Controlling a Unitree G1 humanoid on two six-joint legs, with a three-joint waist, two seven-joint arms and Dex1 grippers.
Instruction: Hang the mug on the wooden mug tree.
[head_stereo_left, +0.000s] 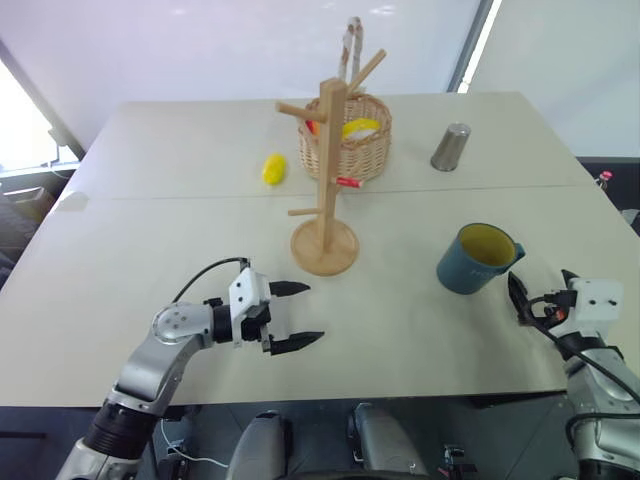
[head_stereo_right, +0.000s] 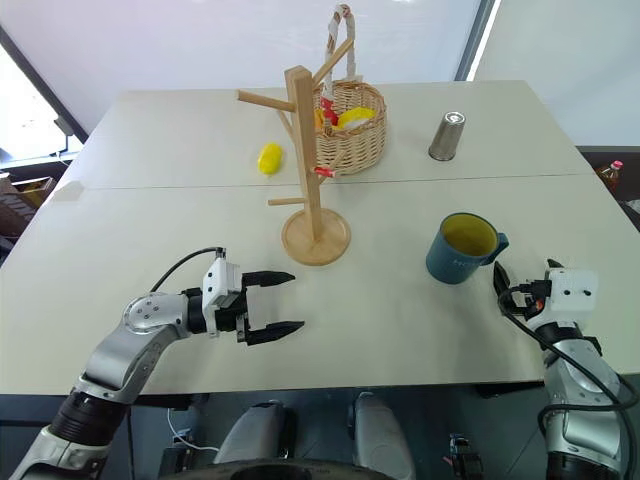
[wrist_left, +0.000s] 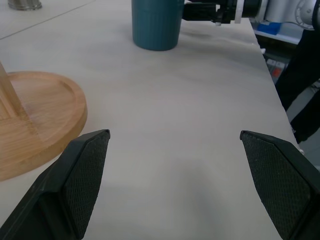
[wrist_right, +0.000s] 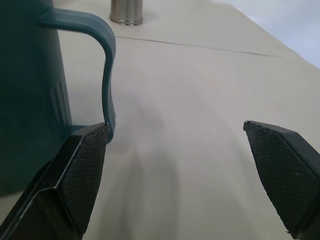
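Squat blue-grey mug (head_stereo_left: 475, 259) upright on bench (head_stereo_left: 150, 250); right end effector (head_stereo_left: 538, 300) gaping, probably beside handle (wrist_right: 102, 60); close squarely on handle.

Left end effector (head_stereo_left: 296, 315) empty, spread.

The two eye views look from high above, forward and down over the table (head_stereo_left: 150, 250), and they share nearly the same scene, a little shifted sideways. Both take in the wooden mug tree (head_stereo_left: 325, 240), the mug (head_stereo_left: 478, 258) and both arms. The left wrist view sits low, close to the table surface, and looks between the left gripper (wrist_left: 185, 185) fingers across to the mug and the right gripper (wrist_left: 202, 11). The right wrist view is also low and very near the mug handle, facing the far metal tumbler (wrist_right: 126, 12).
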